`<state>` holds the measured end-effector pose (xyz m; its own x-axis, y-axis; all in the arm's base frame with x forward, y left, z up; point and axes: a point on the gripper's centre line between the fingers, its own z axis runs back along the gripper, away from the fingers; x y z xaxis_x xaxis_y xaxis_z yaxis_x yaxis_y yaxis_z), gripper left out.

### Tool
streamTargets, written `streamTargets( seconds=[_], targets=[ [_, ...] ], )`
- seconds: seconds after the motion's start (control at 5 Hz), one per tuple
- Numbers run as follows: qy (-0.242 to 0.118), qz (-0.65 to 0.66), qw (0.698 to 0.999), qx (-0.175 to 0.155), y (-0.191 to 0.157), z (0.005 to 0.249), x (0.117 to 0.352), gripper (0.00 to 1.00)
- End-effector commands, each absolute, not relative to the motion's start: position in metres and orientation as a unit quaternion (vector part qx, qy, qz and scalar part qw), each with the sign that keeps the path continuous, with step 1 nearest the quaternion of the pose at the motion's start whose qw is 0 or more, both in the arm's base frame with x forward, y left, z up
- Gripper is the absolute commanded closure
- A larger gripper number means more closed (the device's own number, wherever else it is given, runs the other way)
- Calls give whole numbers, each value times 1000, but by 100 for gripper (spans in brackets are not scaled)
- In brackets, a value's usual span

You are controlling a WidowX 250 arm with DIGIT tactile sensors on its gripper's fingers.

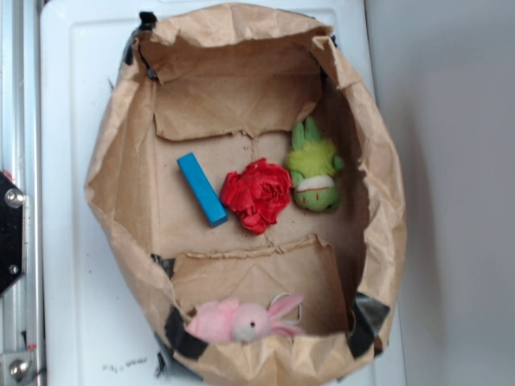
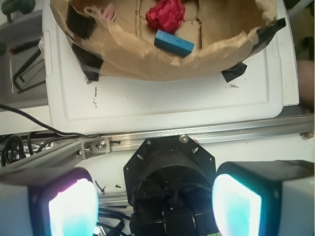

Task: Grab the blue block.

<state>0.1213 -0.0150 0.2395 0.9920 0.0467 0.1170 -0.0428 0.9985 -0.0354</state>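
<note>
The blue block (image 1: 202,189) is a sky-blue bar lying flat on the floor of a cut-down brown paper bag (image 1: 121,161), slanted, just left of a red fabric flower (image 1: 257,194). In the wrist view the blue block (image 2: 173,43) shows far off at the top, inside the bag (image 2: 147,61), in front of the flower (image 2: 166,14). My gripper (image 2: 155,204) is open. Its two glowing pads (image 2: 71,209) stand wide apart with nothing between them. It hangs well back from the bag, over the black robot base (image 2: 170,167). The exterior view does not show it.
A green plush toy (image 1: 314,170) lies right of the flower. A pink bunny (image 1: 237,320) rests on the bag's near wall. The bag sits on a white board (image 2: 172,101). An aluminium rail (image 2: 221,132) and cables (image 2: 15,147) lie between board and base.
</note>
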Motion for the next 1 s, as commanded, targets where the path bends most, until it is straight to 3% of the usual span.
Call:
streamTargets(
  seconds=[0.0, 0.2, 0.4, 0.6, 0.8],
  targets=[
    [-94, -10, 995, 29, 11, 210, 221, 0],
    [-93, -57, 994, 31, 23, 204, 242, 0],
    [-78, -179, 981, 8, 37, 200, 248, 0],
    [-80, -301, 950, 8, 45, 192, 251, 0],
    [-85, -376, 922, 27, 49, 178, 259, 0]
  ],
)
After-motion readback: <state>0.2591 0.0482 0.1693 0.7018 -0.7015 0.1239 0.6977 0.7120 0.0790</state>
